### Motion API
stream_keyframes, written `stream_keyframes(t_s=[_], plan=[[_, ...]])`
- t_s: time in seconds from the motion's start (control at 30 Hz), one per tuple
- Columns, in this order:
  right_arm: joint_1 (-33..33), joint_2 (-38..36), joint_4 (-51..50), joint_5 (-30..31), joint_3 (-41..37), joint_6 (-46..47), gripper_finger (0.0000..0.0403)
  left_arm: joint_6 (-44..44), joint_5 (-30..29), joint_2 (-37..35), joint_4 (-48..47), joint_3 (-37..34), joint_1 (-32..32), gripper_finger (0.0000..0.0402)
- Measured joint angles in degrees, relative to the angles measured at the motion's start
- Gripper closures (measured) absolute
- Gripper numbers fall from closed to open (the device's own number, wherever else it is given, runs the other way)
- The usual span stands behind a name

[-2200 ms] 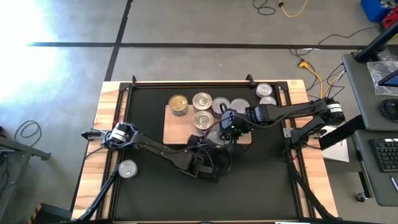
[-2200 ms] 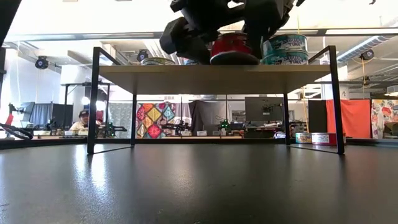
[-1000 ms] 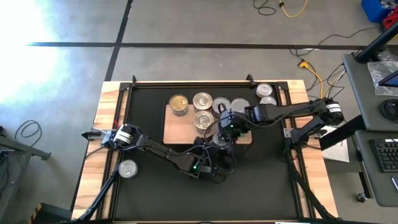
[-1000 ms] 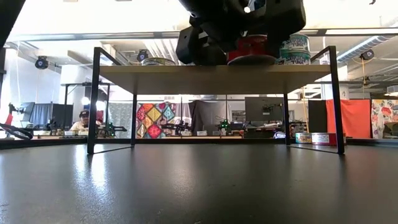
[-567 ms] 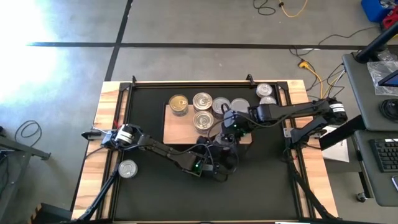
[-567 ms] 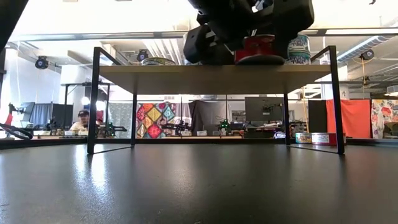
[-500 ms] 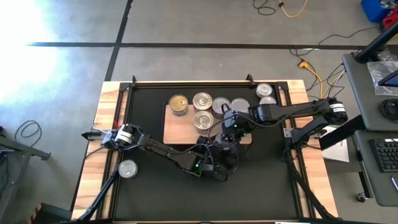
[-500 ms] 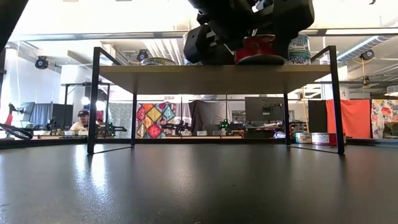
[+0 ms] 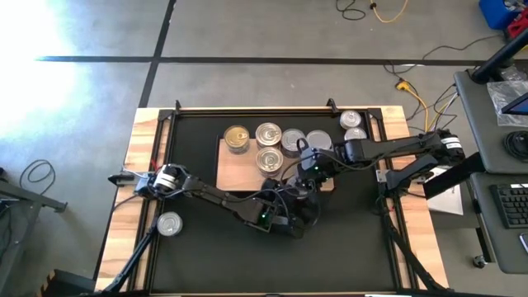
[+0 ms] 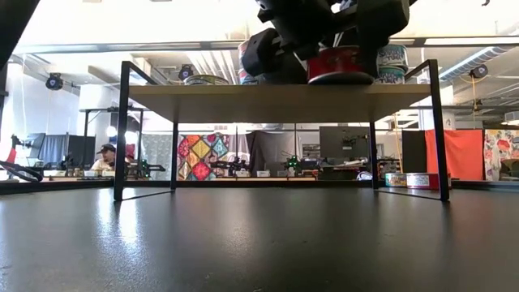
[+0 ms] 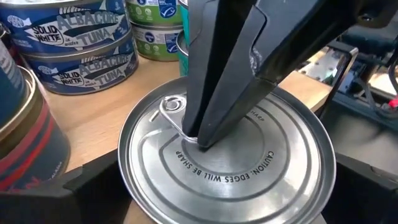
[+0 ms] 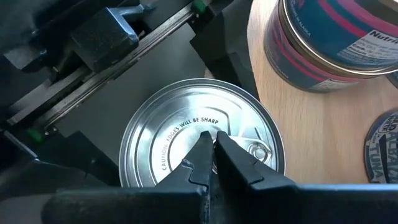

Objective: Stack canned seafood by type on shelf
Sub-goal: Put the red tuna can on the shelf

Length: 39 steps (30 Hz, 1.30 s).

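Note:
The shelf (image 9: 235, 169) is a pale wood board on black legs standing on the black mat. A silver-lidded can (image 11: 227, 165) with a red label (image 10: 340, 65) is held up in the air at the shelf's near edge. My left gripper (image 9: 304, 196) holds this can, one finger (image 11: 93, 186) on each side. My right gripper (image 12: 213, 149) is shut, its tips on the can's lid. Several other cans (image 9: 269, 136) stand farther back on the shelf, some stacked (image 11: 74, 46). My right gripper presses its shut fingertips (image 11: 202, 137) down on the can's silver lid (image 12: 186, 140), near the middle, just beside the pull-tab ring (image 12: 258, 151). The fingers come from above, slanting in from the table's right. The can is held upright in the air under them.
Two loose cans (image 9: 352, 126) sit on the mat at the far right, another (image 9: 169, 223) at the near left. A can with a blue and pink label (image 12: 336, 43) stands close beside the pressed can. The mat below the shelf (image 10: 259, 243) is bare.
The red-labelled can has shifted a little toward the shelf's right end, my left gripper alongside it. My right gripper has sunk slightly over the lid and stayed shut.

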Motion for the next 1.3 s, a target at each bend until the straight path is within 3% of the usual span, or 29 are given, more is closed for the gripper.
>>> stream_keyframes(t_s=[0.8, 1.3], plan=[[0.0, 0.1, 2.1, -0.6, 0.0, 1.5, 0.039, 1.1, 10.2, 0.0, -23.3, 10.8, 0.0, 0.0002], [-0.4, 0.1, 2.8, 0.1, 0.0, 3.1, 0.039, -1.3, 14.1, -0.1, -26.7, 11.7, 0.1, 0.0002]])
